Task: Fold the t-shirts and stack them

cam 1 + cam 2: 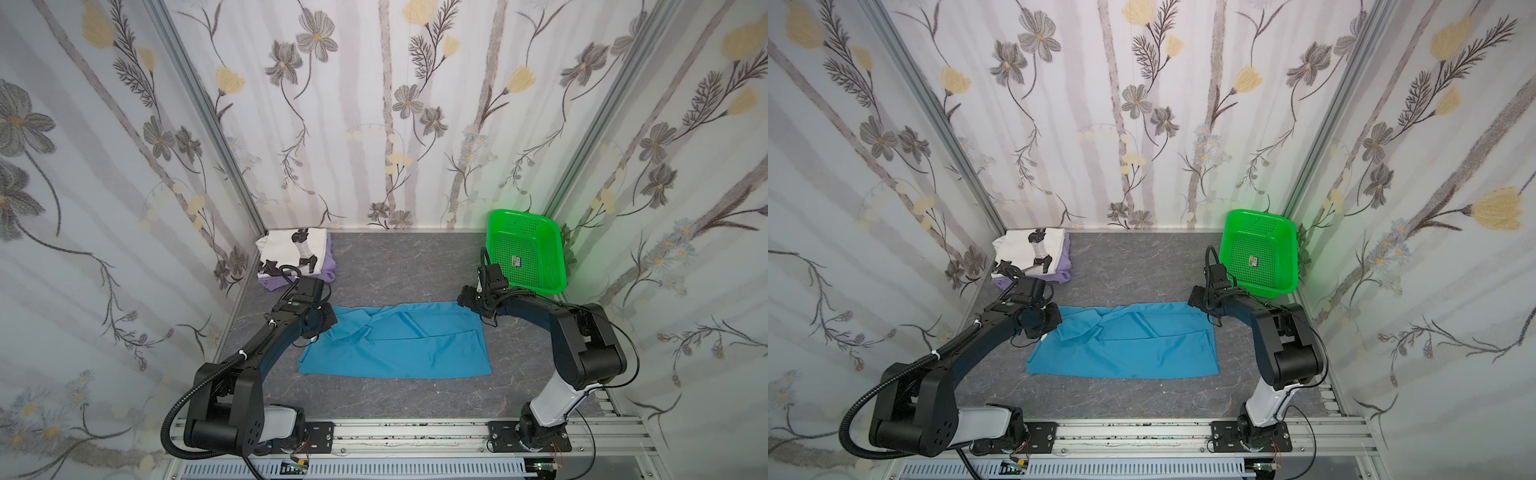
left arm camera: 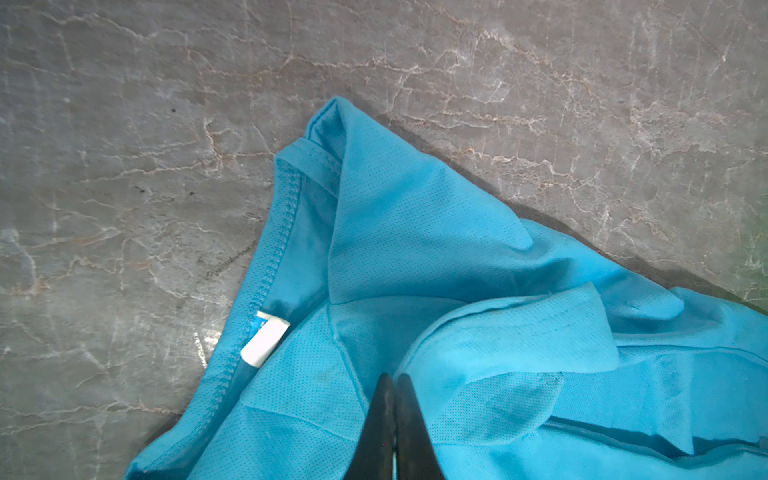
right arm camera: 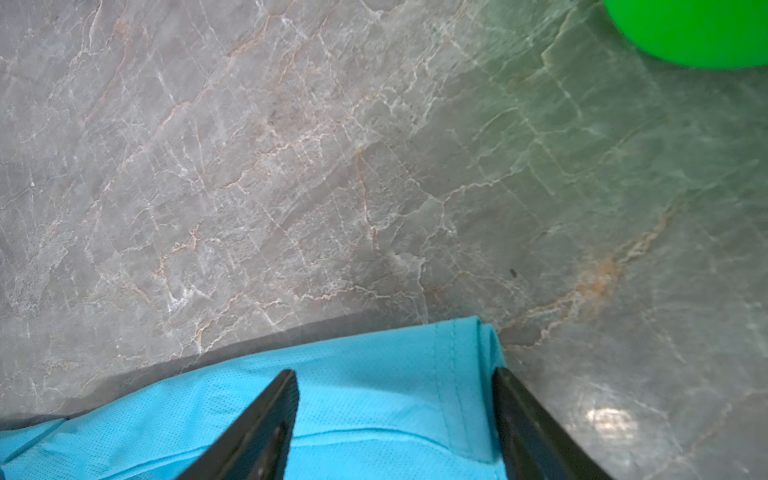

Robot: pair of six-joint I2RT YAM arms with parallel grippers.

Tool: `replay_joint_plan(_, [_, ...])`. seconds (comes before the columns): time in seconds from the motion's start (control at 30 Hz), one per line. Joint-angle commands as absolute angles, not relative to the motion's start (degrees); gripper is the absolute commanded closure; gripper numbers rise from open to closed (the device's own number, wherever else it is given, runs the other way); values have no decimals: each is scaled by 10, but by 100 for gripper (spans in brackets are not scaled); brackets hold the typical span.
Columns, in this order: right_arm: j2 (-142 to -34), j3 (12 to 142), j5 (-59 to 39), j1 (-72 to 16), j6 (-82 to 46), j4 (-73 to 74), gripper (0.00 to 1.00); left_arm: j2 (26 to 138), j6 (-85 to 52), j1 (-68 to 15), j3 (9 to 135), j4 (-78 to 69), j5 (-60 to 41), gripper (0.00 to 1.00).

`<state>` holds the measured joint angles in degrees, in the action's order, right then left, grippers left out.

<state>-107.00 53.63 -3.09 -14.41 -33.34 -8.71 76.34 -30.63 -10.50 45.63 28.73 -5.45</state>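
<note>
A teal-blue t-shirt lies spread flat mid-table, partly folded. My left gripper is shut, pinching the shirt's cloth near the collar, beside a white label; in both top views its wrist hides the fingers. At the shirt's far right corner my right gripper is open, its fingers straddling the hem. In the back left corner a white printed t-shirt rests folded on a lavender one.
A green perforated basket stands at the back right, just behind the right wrist, with a small card inside. Patterned walls close in the grey marbled table on three sides. An aluminium rail runs along the front.
</note>
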Motion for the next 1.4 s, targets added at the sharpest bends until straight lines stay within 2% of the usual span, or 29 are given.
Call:
replay_joint_plan(0.0, [-1061,533,-37,-144,-327,-65,30,759,-313,-103,457,278,-51,100])
replay_joint_plan(0.1, [-1056,526,-39,-145,-324,-62,37,756,-313,-103,458,279,-49,100])
replay_joint_plan(0.37, [-1059,521,-30,-144,-325,-63,85,751,-312,-103,461,284,-47,100])
replay_joint_plan(0.47, [-1051,517,-15,-144,-325,-66,99,749,-312,-103,466,288,-44,100])
replay_joint_plan(0.67, [-1041,514,-15,-127,-311,-68,100,753,-311,-100,489,293,-49,100])
replay_joint_plan(0.8, [-1019,528,-33,-105,-288,-74,100,763,-292,-90,559,312,-59,100])
replay_joint_plan(1.07, [-972,551,-113,-58,-246,-104,100,798,-230,-69,690,351,-81,100])
replay_joint_plan(1.23, [-955,547,-180,-55,-230,-113,100,811,-188,-59,724,372,-123,100])
replay_joint_plan(1.37, [-953,531,-196,-56,-226,-108,100,801,-181,-60,719,375,-141,100])
